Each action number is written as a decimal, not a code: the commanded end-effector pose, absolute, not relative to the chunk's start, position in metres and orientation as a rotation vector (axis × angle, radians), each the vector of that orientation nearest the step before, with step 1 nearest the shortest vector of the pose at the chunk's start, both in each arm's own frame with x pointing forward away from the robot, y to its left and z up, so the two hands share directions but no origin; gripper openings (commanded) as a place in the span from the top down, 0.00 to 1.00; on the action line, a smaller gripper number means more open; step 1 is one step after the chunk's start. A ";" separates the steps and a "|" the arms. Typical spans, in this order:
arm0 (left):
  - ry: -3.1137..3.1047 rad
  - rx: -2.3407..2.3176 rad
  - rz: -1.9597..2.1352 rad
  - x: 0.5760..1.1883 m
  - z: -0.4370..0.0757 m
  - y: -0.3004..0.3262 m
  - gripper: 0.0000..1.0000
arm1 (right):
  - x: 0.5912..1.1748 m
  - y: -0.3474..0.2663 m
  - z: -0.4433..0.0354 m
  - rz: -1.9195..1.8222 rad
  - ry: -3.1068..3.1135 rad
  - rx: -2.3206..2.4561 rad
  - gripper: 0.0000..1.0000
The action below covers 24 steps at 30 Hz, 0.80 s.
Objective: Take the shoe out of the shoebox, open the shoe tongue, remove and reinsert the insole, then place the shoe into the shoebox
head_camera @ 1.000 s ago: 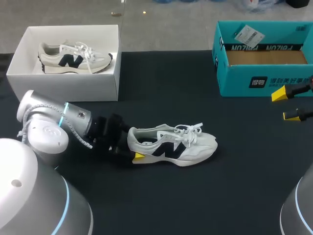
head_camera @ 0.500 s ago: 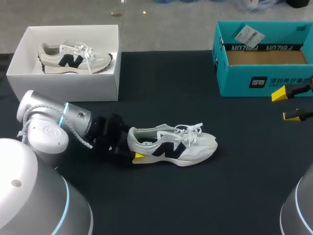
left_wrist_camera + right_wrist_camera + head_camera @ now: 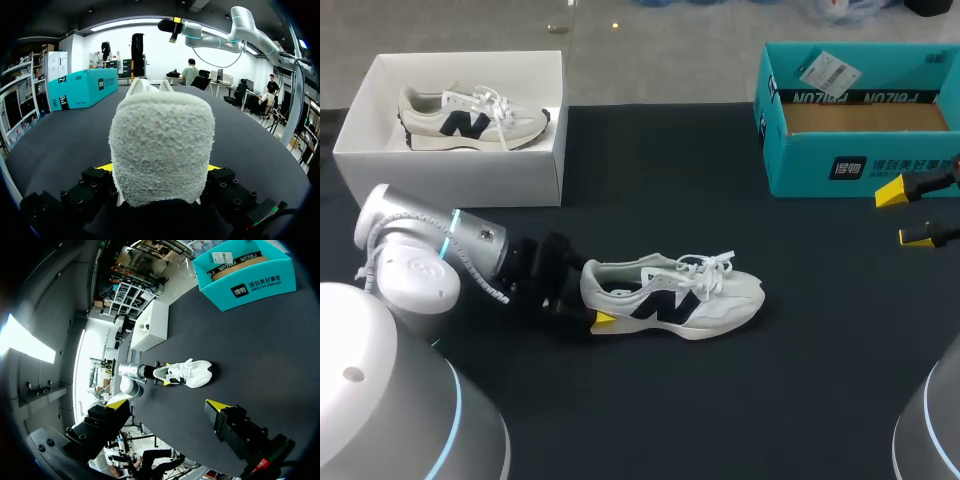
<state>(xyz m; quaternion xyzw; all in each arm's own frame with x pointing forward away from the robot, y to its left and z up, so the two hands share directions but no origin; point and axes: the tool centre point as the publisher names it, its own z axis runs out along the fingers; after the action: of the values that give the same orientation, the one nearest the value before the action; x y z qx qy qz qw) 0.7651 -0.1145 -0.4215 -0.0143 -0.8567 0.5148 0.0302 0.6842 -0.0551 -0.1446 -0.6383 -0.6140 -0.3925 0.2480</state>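
Note:
A white sneaker (image 3: 680, 300) with a dark logo lies on its sole on the black table, toe pointing right. My left gripper (image 3: 592, 302) is at its heel, a finger on either side, shut on the shoe. In the left wrist view the fuzzy heel (image 3: 162, 145) fills the space between the yellow fingertips (image 3: 105, 166). My right gripper (image 3: 905, 213) hangs open and empty at the table's right edge, in front of the teal shoebox (image 3: 820, 165). From the right wrist view the sneaker (image 3: 187, 374) lies well ahead of that gripper (image 3: 167, 405).
A white box (image 3: 520, 170) at the back left holds a second sneaker (image 3: 470, 120). The teal shoebox stands open at the back right, with a cardboard floor inside. Black tabletop (image 3: 650, 190) stretches between the two boxes and in front of the shoe.

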 end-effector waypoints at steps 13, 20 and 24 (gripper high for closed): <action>-2.643 -0.042 1.585 0.766 -0.425 -0.117 1.00 | 0.688 -0.033 -0.146 -1.057 -1.772 -1.864 0.00; -2.643 -0.042 1.585 0.766 -0.425 -0.117 1.00 | 0.696 -0.012 -0.152 -1.064 -1.860 -1.989 0.00; -2.643 -0.042 1.585 0.766 -0.425 -0.117 1.00 | 0.701 -0.002 -0.160 -1.026 -1.917 -2.179 0.00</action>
<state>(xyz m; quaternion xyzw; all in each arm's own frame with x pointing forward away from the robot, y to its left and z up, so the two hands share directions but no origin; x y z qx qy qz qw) 0.7651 -0.1145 -0.4215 -0.0142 -0.8567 0.5148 0.0302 0.7034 -0.0161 -0.1547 -0.6782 -0.6359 -0.3555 0.0962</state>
